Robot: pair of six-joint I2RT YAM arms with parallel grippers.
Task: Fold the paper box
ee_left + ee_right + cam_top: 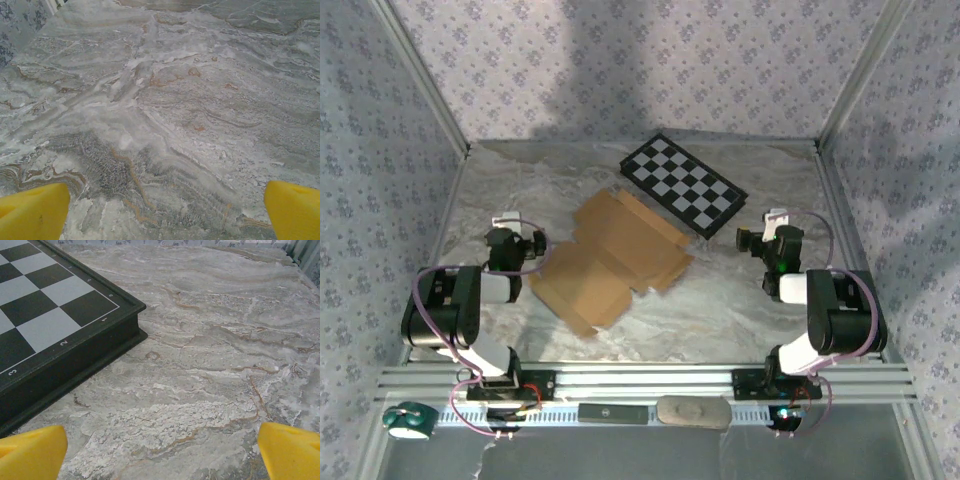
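The paper box (613,260) lies as a flat tan cardboard sheet with flaps and creases in the middle of the marble table. My left gripper (506,232) rests just left of the sheet's left edge, apart from it. In the left wrist view its yellow fingertips (32,210) stand wide apart over bare marble, so it is open. My right gripper (770,230) sits to the right of the sheet, near the checkered board's corner. Its yellow fingertips (292,450) are also spread wide with nothing between them.
A black-and-white checkered board (683,184) lies at the back, its near corner (135,307) close ahead and left of my right gripper. Patterned walls and metal posts (420,75) enclose the table (720,300). A rail with small items (692,410) runs along the near edge.
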